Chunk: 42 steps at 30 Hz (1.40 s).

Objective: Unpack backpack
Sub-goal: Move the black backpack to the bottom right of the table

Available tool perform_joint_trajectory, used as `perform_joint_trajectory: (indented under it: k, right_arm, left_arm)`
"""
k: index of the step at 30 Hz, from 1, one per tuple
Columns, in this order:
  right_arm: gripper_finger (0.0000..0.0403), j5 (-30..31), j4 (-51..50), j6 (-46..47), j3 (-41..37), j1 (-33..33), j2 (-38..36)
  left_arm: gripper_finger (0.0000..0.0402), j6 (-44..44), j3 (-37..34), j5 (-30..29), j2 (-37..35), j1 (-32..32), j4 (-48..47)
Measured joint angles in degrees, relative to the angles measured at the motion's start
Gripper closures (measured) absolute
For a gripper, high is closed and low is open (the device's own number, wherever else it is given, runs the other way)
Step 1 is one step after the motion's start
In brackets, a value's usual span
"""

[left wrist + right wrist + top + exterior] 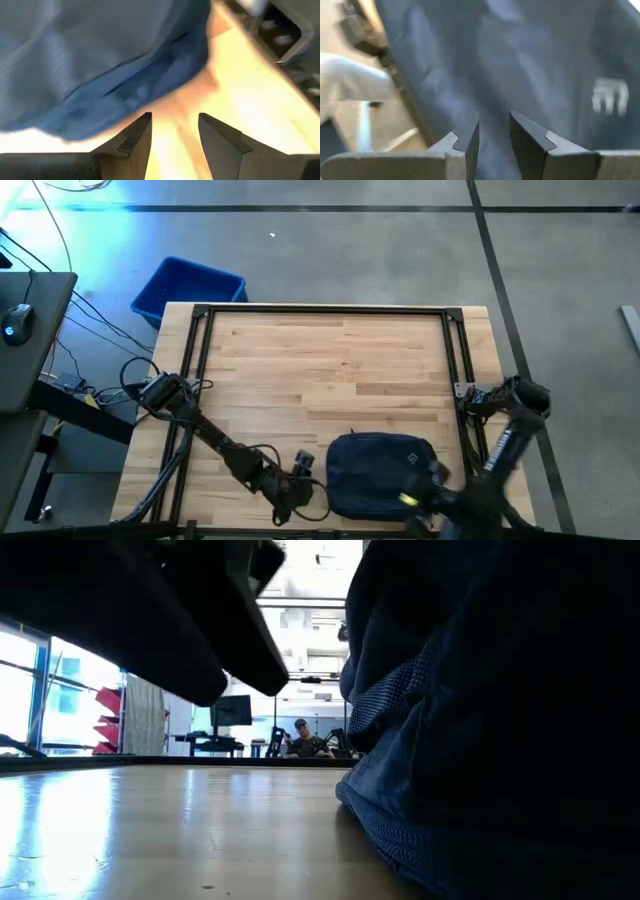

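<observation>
The dark navy backpack lies on its back on the wooden table, close to the near edge; it fills the right of the low view. My left gripper stands open just off the backpack's left side, with bare table between its fingers. My right gripper is over the backpack's near right part, its fingers a narrow gap apart above the fabric. The white label shows beside it. My right gripper comes steeply from above. How many layers of the backpack's outer fabric it has between its two fingers, if any, I cannot tell. The backpack's underside stays on the table.
A bright-blue bin stands on the floor beyond the table's far left corner. A black frame runs along the table's far, left and right edges. The wide far half of the table is bare wood. A person sits far off in the room.
</observation>
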Motion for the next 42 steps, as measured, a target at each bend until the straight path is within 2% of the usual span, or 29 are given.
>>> perform_joint_trajectory:
  k: [2, 5, 10, 12, 15, 18, 22, 27, 34, 39, 42]
  right_arm:
    - [0.0314, -1.06, 0.54, -4.58, -1.59, -3.23, 0.04]
    - [0.0314, -4.16, 0.64, -9.96, -4.04, -7.31, -0.05]
    - [0.0314, -9.15, 6.22, -14.78, -10.21, -11.38, -0.54]
    - [0.0314, -10.92, 8.35, -14.08, -12.38, -11.11, -0.75]
    - [0.0314, -12.67, 7.71, -10.03, -13.15, -8.53, -0.86]
    - [0.0314, -12.93, 6.81, -4.09, -13.25, -4.6, -1.06]
    - [0.0314, -13.39, 5.95, 4.6, -13.39, 1.67, -1.51]
    - [0.0314, -15.22, 4.28, 12.3, -13.43, 9.02, -2.01]
    - [0.0314, -14.14, -4.09, 13.3, -13.66, 15.67, -2.0]
    - [0.0314, -15.16, -12.38, 13.03, -12.42, 15.64, -2.28]
    - [0.0314, -12.88, -14.04, 10.11, -8.49, 15.06, -3.04]
  left_arm:
    - [0.0271, -1.73, -0.82, -1.49, 0.03, 1.27, -1.25]
    - [0.0284, -1.08, -1.93, -0.85, 1.32, 4.63, 3.27]
    - [0.0312, 5.73, -2.41, 6.47, 5.18, 10.62, 17.48]
    - [0.0321, 7.58, -2.2, 9.39, 7.15, 12.42, 22.37]
    - [0.0331, 9.2, 0.26, 13.72, 10.13, 14.32, 24.85]
    - [0.0335, 10.31, 2.62, 14.2, 11.98, 14.81, 24.77]
    - [0.0335, 11.87, 3.58, 13.34, 11.24, 14.38, 23.45]
    - [0.0335, 11.61, 3.8, 10.96, 7.1, 12.49, 19.59]
    - [0.0335, 9.77, 3.78, 2.45, 1.94, 7.71, 8.84]
    - [0.0335, 6.31, 3.78, -1.18, 0.71, 4.37, 4.3]
    - [0.0335, 4.52, 3.78, -3.25, 0.57, 2.71, 4.21]
